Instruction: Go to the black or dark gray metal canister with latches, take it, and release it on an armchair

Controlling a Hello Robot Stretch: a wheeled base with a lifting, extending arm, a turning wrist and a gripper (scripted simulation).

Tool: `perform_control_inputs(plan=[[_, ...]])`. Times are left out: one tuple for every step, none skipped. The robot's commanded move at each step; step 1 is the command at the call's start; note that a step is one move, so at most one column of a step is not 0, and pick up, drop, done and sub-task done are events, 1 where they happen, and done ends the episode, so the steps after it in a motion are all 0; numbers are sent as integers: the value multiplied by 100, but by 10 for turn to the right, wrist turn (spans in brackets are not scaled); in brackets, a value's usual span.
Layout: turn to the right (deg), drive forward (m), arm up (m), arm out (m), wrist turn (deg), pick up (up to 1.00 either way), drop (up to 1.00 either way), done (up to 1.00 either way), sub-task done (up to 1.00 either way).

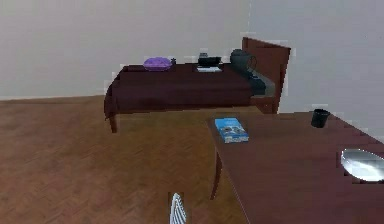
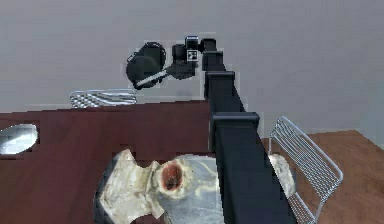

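Upper middle, arm side view: my hand (image 2: 160,72) holds the canister (image 2: 146,62) above the worktop (image 2: 90,130). I fear a careless turn could knock it against the wire chair (image 2: 303,155)

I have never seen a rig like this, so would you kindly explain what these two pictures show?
This is a wheeled robot with one extending arm. The forward view looks ahead: a dark maroon bed and a reddish-brown wooden table bearing a blue book, a black cup and a silvery bowl. The arm side view looks sideways: the dark square arm reaches over the table, and its gripper holds a dark round canister, hanging clear of the tabletop. A pale lumpy object lies beside the arm.
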Motion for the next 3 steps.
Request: perform_control_inputs(plan=[[0,0,0,0,-450,0,0,0,0],[0,0,0,0,-420,0,0,0,0],[0,0,0,-48,0,0,0,0,0]])
